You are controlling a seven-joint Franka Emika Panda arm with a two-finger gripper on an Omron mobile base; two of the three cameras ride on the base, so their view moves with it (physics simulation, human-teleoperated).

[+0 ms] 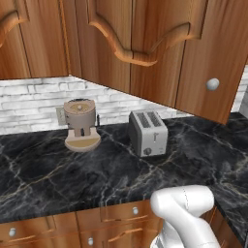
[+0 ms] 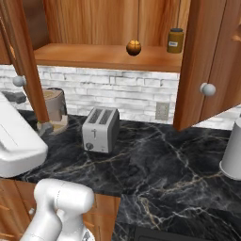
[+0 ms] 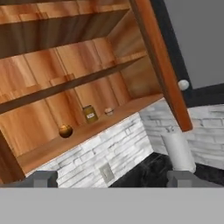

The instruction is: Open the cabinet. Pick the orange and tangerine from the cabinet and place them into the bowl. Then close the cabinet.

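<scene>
Your hand (image 3: 112,178) is wide and empty, the cabinet (image 2: 200,61) open. Rise squarely toward the orange fruit (image 2: 133,47) on its lowest shelf (image 2: 94,56), clear of the jar (image 2: 175,40).

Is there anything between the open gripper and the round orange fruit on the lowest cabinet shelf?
Nothing visible stands in the way. In the hand view the gripper is open, both cabinet doors are swung aside, and the fruit sits alone near the shelf's front edge, with the jar apart beside it.
</scene>
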